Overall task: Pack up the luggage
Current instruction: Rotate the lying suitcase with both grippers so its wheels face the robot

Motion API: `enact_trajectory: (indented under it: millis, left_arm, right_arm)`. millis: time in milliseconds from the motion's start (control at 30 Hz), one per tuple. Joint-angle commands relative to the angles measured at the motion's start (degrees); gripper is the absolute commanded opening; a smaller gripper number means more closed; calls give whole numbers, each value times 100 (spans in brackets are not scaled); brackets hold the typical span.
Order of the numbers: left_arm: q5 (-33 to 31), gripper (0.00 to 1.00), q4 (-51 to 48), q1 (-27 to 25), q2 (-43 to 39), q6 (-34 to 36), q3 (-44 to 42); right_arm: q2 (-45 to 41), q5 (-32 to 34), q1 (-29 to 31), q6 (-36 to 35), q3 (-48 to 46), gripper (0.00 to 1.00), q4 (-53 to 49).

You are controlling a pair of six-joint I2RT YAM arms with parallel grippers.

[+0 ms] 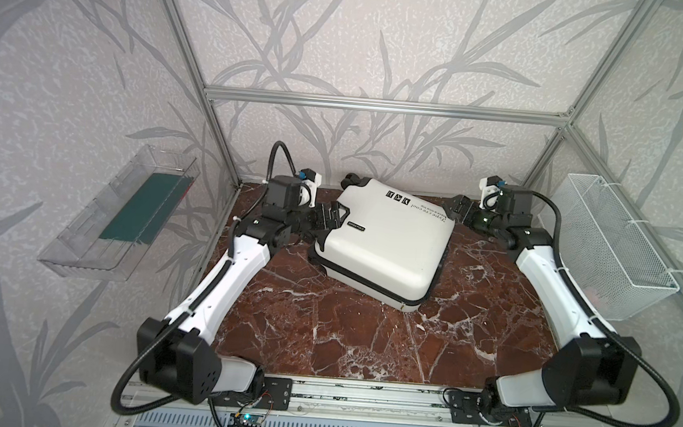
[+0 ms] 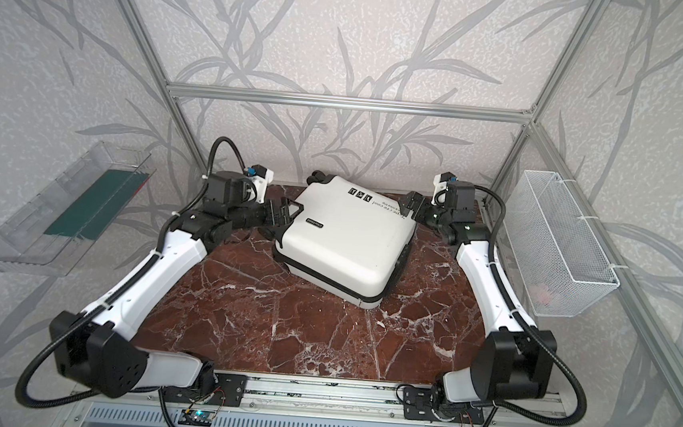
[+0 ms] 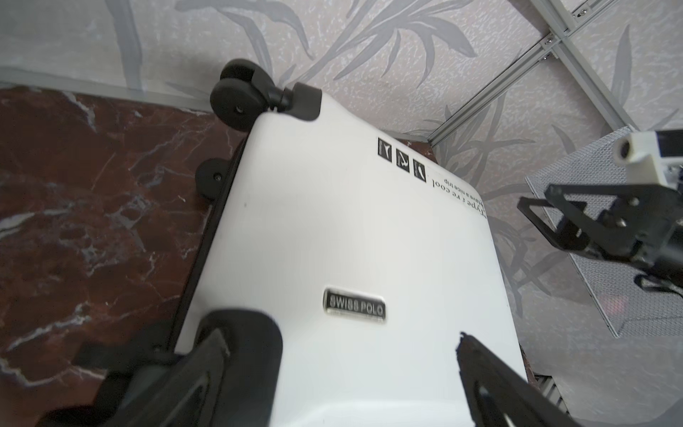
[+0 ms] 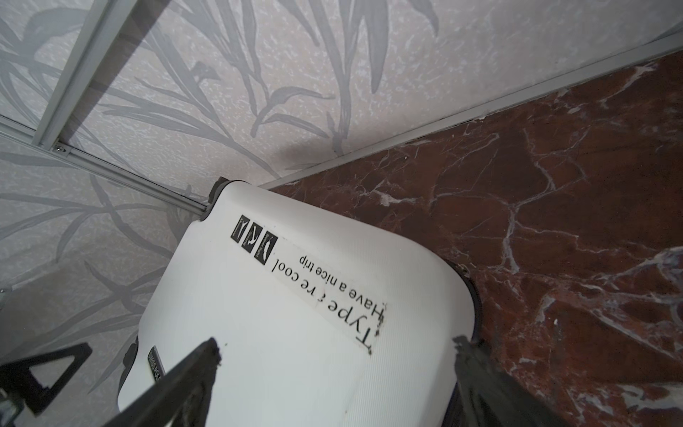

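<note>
left wrist view puts the luggage [image 3: 351, 229] right under the camera: white shell, lid down on the lower half, logo plate [image 3: 354, 307] facing up, black wheels [image 3: 236, 100] toward the back wall. in both top views it lies flat on the far half of the marble table [image 1: 321, 338], turned at an angle, with what looks like a small zipper pull [image 1: 403, 308] at its near corner. if the zipper is closed all the way round, i cannot tell.

the left gripper [image 1: 335, 222] has its fingers [image 3: 488, 392] spread wide at the left edge of the lid, close to the plate; they hold nothing, and contact with the shell i cannot confirm. the right gripper [image 1: 456, 212] is also spread wide and empty, just beside the far right corner, near the printed text [image 4: 325, 295].

further out, a clear tray [image 1: 79, 244] on the left wall holds something dark green [image 1: 140, 211], and a wire basket [image 1: 620, 245] on the right wall has a faint pink thing [image 1: 595, 297] low inside, too blurred to name.

my judgement: the case is shut and the arms stand at opposite sides, so the step is about the lid or its zipper. to do it well, one gripper should brace the shell so it does not slide on the smooth marble, while the other takes the small pull with the fingertips only and follows the seam slowly.
</note>
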Motion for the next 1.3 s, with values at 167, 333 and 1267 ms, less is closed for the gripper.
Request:
enact_trajectory:
  millis: [167,333,1267]
  left_arm:
    - [284,99,715,-178,-1961,-1199,-1965]
    - [77,99,1179,-531,-2200,-1386,-2631]
    - [461,99,2508,-396,914,-915,-903]
  right_arm:
    - [1927,-762,-181,148,1839,99,-190]
    - [3111,-1806,-203,397,3156,97,-505]
    - [508,-2635,488,1850,-2573,92,3556]
